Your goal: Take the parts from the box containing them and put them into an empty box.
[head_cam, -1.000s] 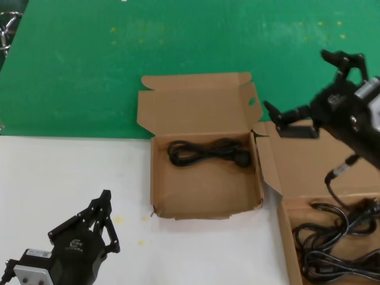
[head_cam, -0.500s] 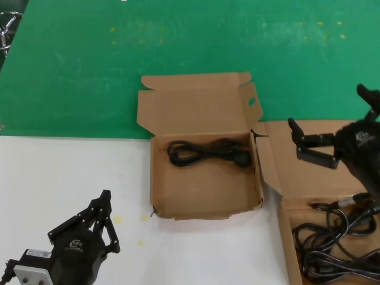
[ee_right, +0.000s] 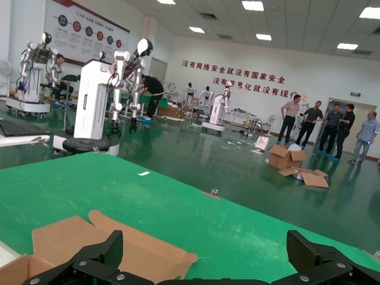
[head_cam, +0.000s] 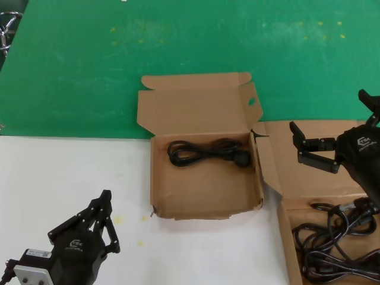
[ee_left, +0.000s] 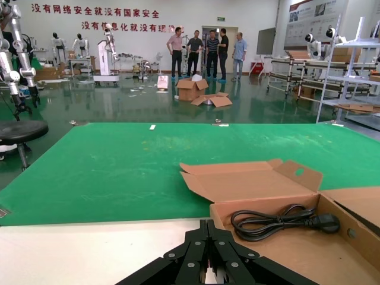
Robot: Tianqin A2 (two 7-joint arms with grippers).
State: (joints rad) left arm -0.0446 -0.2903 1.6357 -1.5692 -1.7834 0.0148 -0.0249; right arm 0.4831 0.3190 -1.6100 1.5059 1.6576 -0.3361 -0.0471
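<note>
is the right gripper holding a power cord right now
No. In the head view the right gripper is open and empty above the lid of the full box, clear of the cords.

Both grippers matte black. Left gripper (head_cam: pixel 104 205): angular linkage fingers with silver screws, small white logo on body, pale grey wrist plate behind. Right gripper (head_cam: pixel 335 133): chunky black fingers, white logo, thin black cable trailing below.
</note>
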